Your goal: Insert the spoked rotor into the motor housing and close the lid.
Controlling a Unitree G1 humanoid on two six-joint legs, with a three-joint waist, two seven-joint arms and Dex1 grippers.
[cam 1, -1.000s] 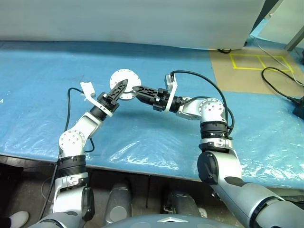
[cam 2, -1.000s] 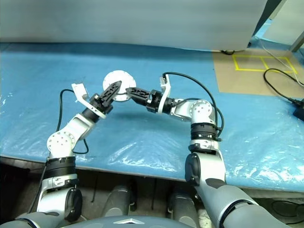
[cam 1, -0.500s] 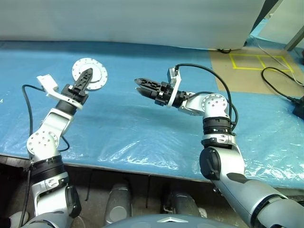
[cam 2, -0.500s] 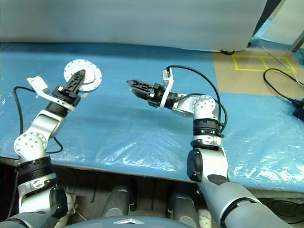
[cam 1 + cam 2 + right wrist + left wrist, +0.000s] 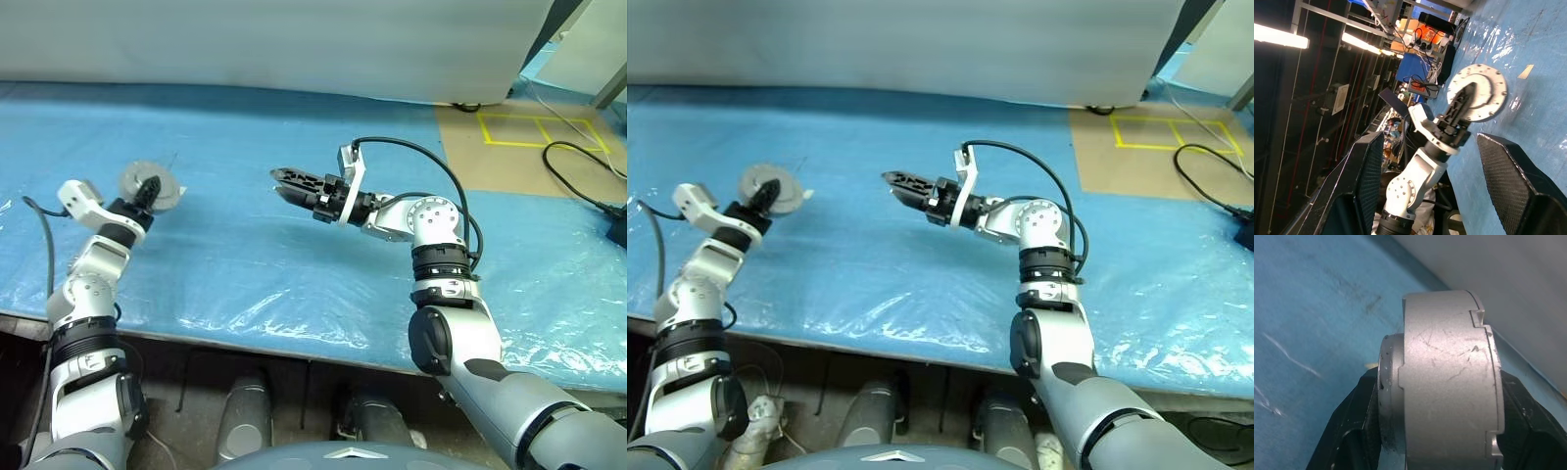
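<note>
Two claws are at work over the blue-sheeted tabletop (image 5: 294,255), well apart from each other. The left claw (image 5: 150,187) is out at the far left, low over the sheet, and clamps a thick round silver part, which I take for the motor housing (image 5: 1449,382). Its black fingers (image 5: 1359,421) press on the two flat faces, so the part stands on edge with its scratched rim facing the wrist camera. Seen from the right wrist, the face is a flanged disc with small holes round the rim. Held on edge, low and off to the side, it looks ready to be set down there, though that is a guess. Whether the rotor and the lid are already fitted I cannot tell.

The right claw (image 5: 282,177) hangs mid-table, pointing left toward the other arm. Its fingers (image 5: 1364,171) are partly open, holding and touching nothing.
</note>
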